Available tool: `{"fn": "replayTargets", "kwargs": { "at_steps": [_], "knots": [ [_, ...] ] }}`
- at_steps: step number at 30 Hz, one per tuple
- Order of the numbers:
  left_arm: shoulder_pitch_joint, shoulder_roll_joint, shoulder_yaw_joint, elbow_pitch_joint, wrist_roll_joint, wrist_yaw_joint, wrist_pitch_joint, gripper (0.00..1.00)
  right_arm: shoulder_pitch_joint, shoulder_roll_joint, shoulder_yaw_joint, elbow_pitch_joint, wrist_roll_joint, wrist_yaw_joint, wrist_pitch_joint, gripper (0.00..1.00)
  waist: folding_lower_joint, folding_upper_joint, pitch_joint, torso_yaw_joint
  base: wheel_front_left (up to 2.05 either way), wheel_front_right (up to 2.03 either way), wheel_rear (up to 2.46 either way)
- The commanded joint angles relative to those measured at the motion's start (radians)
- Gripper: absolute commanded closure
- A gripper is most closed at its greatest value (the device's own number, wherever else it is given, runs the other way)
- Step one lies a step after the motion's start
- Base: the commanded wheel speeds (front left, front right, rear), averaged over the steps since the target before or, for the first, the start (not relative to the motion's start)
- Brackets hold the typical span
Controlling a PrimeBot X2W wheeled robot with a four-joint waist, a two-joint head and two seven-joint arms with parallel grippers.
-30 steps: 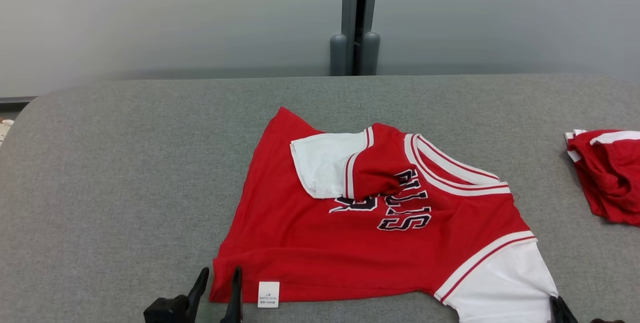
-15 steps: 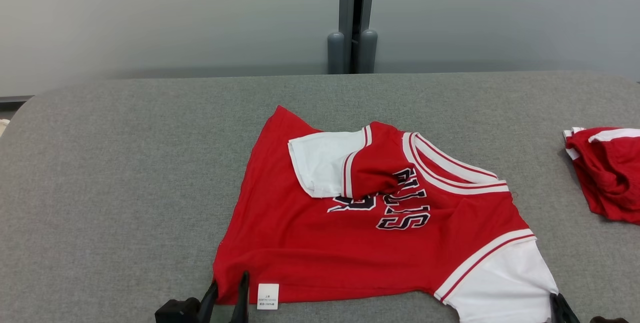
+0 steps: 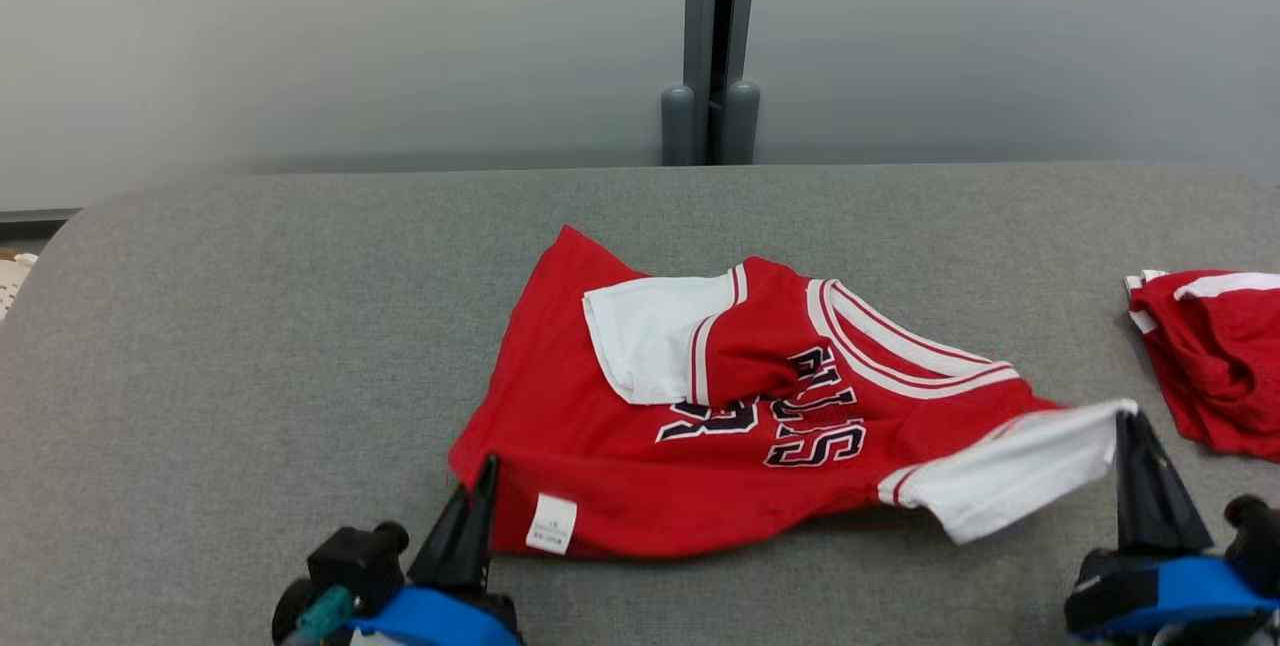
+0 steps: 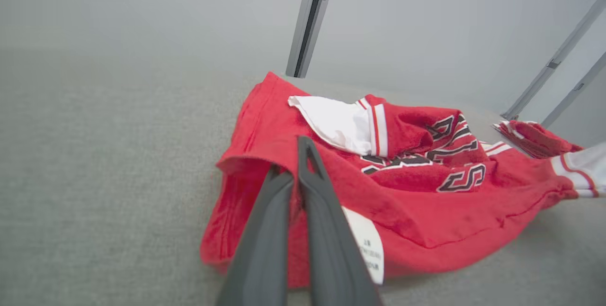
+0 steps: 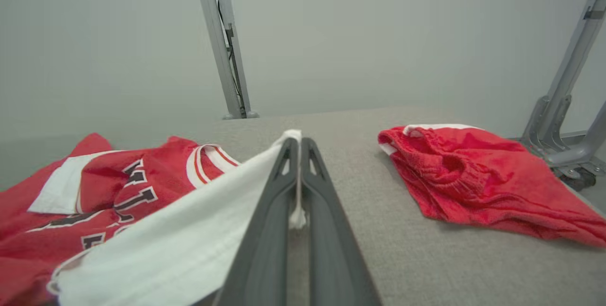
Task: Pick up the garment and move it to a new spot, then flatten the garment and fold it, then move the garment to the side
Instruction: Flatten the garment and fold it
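The garment (image 3: 640, 446) is a red jersey with white sleeves and dark lettering, lying on the grey table (image 3: 250, 346). My left gripper (image 3: 484, 471) is shut on its near left hem corner, next to a white label (image 3: 552, 524); the left wrist view shows the garment (image 4: 402, 202) pinched between the closed fingers (image 4: 310, 187). My right gripper (image 3: 1128, 426) is shut on the white sleeve (image 3: 1010, 471) and holds it off the table. In the right wrist view the sleeve (image 5: 189, 244) drapes from the closed fingertips (image 5: 284, 154). The other white sleeve (image 3: 650, 331) lies folded over the chest.
A second red garment (image 3: 1215, 356) lies crumpled at the table's right edge, close to my right gripper, also seen as a red heap (image 5: 473, 178). A grey post (image 3: 712, 36) stands behind the table's far edge. Open grey surface lies to the left.
My left gripper closed on the hem corner. Both grippers have risen and moved forward, lifting the near edge and the right sleeve off the table. The camera has shifted slightly.
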Motion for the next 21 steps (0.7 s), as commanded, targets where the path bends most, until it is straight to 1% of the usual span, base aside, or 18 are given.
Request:
{"fn": "replayTargets", "kwargs": {
  "at_steps": [1,5,8,9,10,13,15,16,18,21],
  "knots": [
    [-0.06,0.03,-0.02,-0.049,-0.015,-0.002,-0.003,1.0,-0.048,-0.011,0.005,-0.064,0.027,-0.001,0.0,1.0,0.0,0.0,-0.011,0.0,0.0,0.0,0.0],
    [-0.168,0.105,-0.046,-0.141,-0.045,-0.002,-0.002,1.0,-0.139,-0.031,-0.004,-0.179,0.099,0.0,0.0,1.0,0.0,0.0,-0.034,0.001,0.0,0.0,0.0],
    [-0.267,0.184,-0.062,-0.201,-0.065,-0.002,-0.003,1.0,-0.223,-0.069,-0.007,-0.248,0.149,0.0,0.0,1.0,0.0,0.0,-0.045,-0.001,0.0,0.0,0.0],
    [-0.267,0.184,-0.062,-0.201,-0.065,-0.002,-0.003,1.0,-0.223,-0.069,-0.007,-0.248,0.149,0.0,0.0,1.0,0.0,0.0,-0.045,-0.001,0.0,0.0,0.0],
    [-0.339,0.235,-0.062,-0.239,-0.086,-0.002,0.002,1.0,-0.282,-0.101,0.004,-0.279,0.175,0.0,0.0,1.0,0.0,0.0,-0.051,-0.001,0.0,0.0,0.0],
    [-0.445,0.304,-0.052,-0.3,-0.108,-0.002,0.045,1.0,-0.381,-0.155,0.03,-0.317,0.206,0.0,0.008,1.0,0.0,0.0,-0.057,0.0,0.0,0.0,0.0],
    [-0.51,0.332,-0.041,-0.34,-0.135,-0.002,0.083,1.0,-0.458,-0.198,0.046,-0.338,0.23,0.0,0.031,1.0,0.0,0.0,-0.056,0.002,0.0,0.0,0.0],
    [-0.51,0.332,-0.041,-0.34,-0.135,-0.002,0.083,1.0,-0.458,-0.198,0.046,-0.338,0.23,0.0,0.031,1.0,0.0,0.0,-0.056,0.002,0.0,0.0,0.0],
    [-0.567,0.361,-0.034,-0.368,-0.147,-0.002,0.127,1.0,-0.525,-0.23,0.063,-0.348,0.242,0.0,0.066,1.0,0.0,0.0,-0.046,0.005,0.0,0.0,0.0],
    [-0.625,0.375,-0.025,-0.386,-0.174,-0.002,0.188,1.0,-0.62,-0.262,0.092,-0.345,0.254,0.0,0.118,1.0,0.0,0.0,-0.017,0.007,0.0,0.0,0.0]
  ]
}}
